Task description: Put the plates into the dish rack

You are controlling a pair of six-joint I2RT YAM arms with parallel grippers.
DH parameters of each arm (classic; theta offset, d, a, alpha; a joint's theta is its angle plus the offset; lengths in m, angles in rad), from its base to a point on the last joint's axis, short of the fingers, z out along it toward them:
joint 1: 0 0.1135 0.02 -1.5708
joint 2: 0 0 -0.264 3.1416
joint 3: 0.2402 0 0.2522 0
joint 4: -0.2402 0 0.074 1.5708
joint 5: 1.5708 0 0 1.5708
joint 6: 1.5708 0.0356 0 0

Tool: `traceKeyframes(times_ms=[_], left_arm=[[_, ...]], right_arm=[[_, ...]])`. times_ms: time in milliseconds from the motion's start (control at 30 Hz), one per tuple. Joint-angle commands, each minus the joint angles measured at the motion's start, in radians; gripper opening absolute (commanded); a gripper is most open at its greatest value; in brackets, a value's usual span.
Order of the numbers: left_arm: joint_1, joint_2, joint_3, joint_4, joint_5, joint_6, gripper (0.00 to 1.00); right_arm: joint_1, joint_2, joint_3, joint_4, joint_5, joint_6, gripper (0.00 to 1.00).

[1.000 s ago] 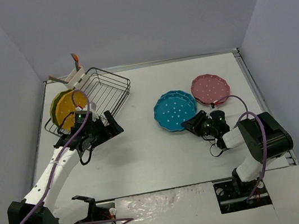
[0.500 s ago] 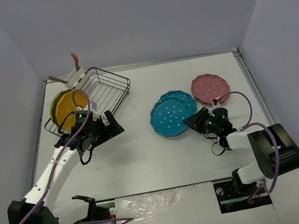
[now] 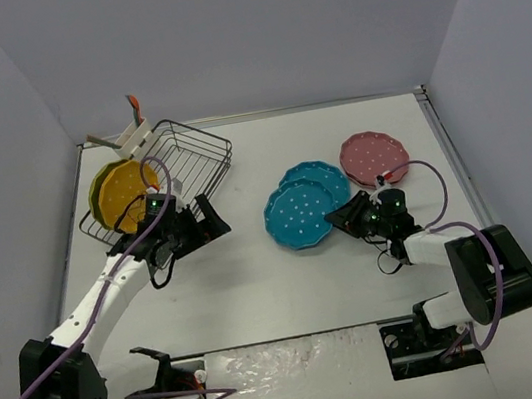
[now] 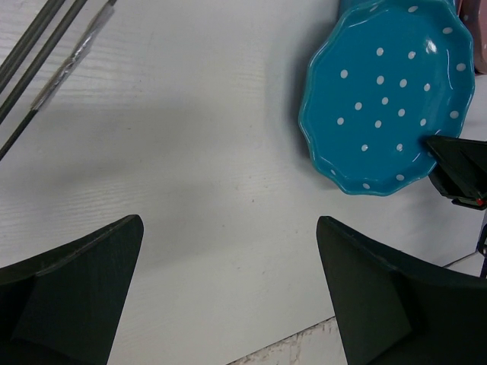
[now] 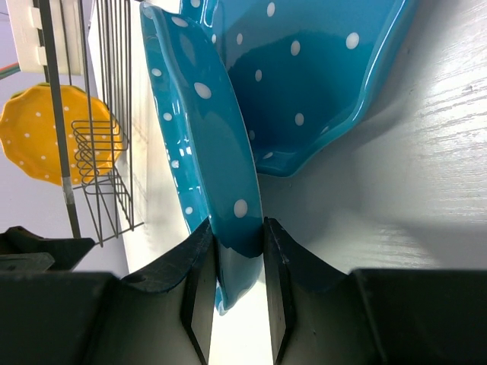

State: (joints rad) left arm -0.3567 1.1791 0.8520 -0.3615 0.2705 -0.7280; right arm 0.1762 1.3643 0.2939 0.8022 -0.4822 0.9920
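My right gripper (image 5: 237,255) pinched the rim of 1 teal plate (image 3: 298,215), which overlapped the other teal plate (image 3: 324,175) mid-table, while my left gripper (image 3: 210,218) stood wide open beside the dish rack (image 3: 209,149).

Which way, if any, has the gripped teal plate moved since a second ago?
Yes. The held teal plate has shifted slightly left, partly off the other teal plate and away from the pink plate.
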Motion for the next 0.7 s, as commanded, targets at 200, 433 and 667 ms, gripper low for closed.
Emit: traceKeyframes(times_ms=[200,433,667], left_arm=[[-0.049,0.094,0.067,0.227,0.042,-0.090,0.97],[-0.078,0.182,0.116,0.330,0.069,-0.150,0.97],[-0.102,0.268,0.169,0.449,0.111,-0.201,0.97]], right_arm=[[-0.021,0.008,0.064,0.363,-0.144,0.143,0.00],[-0.023,0.009,0.079,0.444,-0.185,0.207,0.00],[-0.023,0.011,0.094,0.536,-0.219,0.283,0.00]])
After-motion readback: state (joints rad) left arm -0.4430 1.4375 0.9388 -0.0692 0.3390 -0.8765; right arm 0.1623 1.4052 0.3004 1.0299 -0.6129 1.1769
